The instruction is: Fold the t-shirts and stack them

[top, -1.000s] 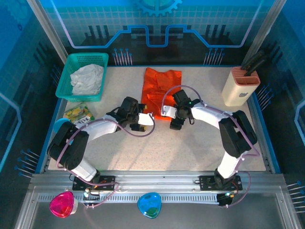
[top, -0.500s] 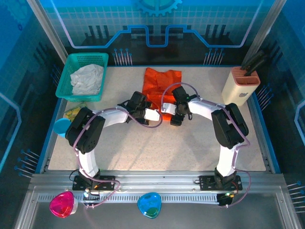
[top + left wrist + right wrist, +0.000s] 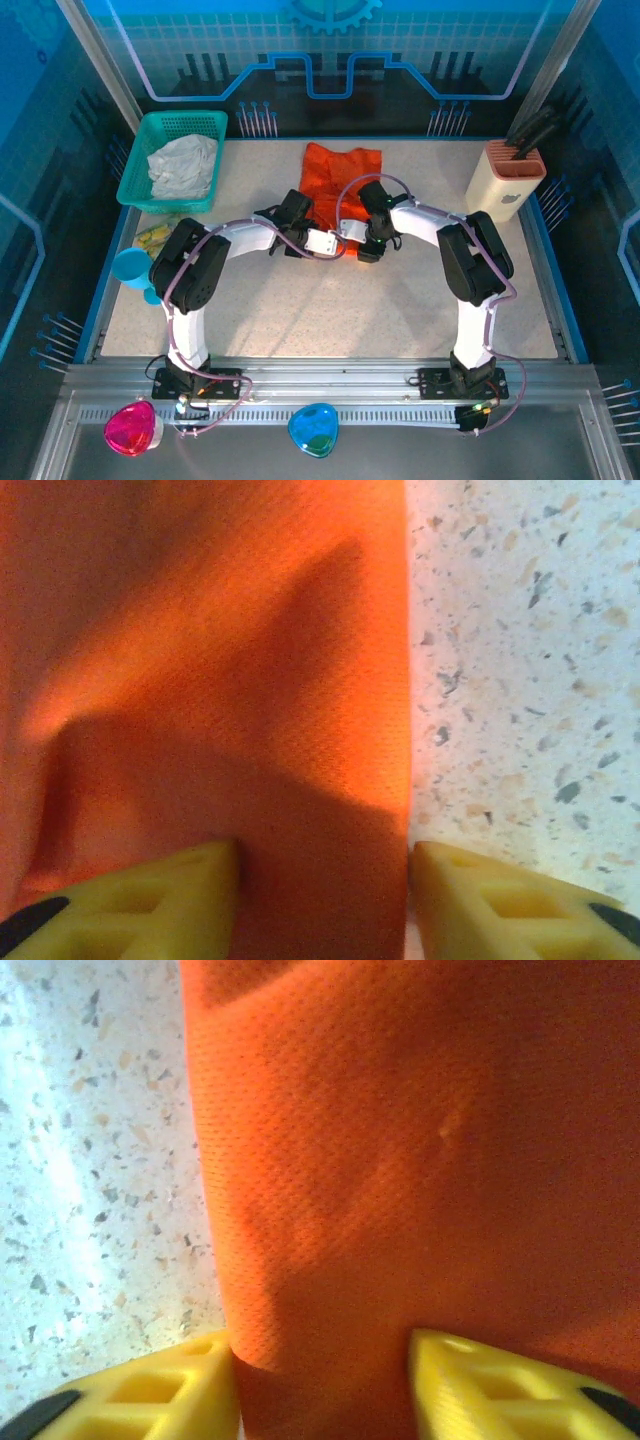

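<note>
Fingers of the left gripper (image 3: 323, 900) and right gripper (image 3: 323, 1380) have narrowed since a second ago. Each pair straddles the near hem of the bright orange short-sleeved fabric t-shirt (image 3: 340, 170) at centre frame on the speckled counter (image 3: 330, 310); whether they pinch it I cannot tell. Upper left, the whitish-grey fabric t-shirt (image 3: 183, 165) stays in the teal plastic mesh basket (image 3: 140, 190).

Two arms are meeting over an orange t-shirt (image 3: 335, 175) on the counter (image 3: 400, 300).
The left pincer (image 3: 297, 222) and right pincer (image 3: 372, 225) are sitting at the shirt's near corners. A whitish-grey t-shirt (image 3: 183, 165) is lying crumpled in the teal basket (image 3: 150, 125) at far left, and a knife block (image 3: 505, 180) is standing at far right.
</note>
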Robot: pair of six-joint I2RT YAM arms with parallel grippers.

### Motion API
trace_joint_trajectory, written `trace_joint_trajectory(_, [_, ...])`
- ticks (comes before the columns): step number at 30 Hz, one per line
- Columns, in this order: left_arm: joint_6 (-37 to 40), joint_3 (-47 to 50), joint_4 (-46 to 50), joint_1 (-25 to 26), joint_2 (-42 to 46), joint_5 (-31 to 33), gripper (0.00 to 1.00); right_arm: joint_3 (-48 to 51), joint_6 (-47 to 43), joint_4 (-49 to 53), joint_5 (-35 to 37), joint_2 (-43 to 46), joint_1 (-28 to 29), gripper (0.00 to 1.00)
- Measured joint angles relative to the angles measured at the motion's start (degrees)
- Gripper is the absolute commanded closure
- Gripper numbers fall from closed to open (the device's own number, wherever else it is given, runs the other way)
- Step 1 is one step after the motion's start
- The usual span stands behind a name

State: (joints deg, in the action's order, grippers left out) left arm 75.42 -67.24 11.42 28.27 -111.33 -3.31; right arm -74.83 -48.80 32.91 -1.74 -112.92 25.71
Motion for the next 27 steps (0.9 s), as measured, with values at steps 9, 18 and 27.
trace_joint_trajectory(9, [-4.8, -0.6, -1.8, 0.6, -1.1, 3.1, 1.0, -3.3, 1.7, 1.8, 0.9, -1.8, -1.0, 1.0])
trace_joint_trajectory(18, [-6.5, 11.6, -5.4, 4.6, 8.8, 4.9, 1.0, 4.1, 4.9, -3.9, 2.8, 3.3, 1.3, 1.0])
trace_joint_trajectory(27, [-8.3, 12.9, 6.8, 5.8, 22.8, 1.7, 1.0, 15.1, 8.8, -7.0, 2.8, 16.1, 5.9, 1.0])
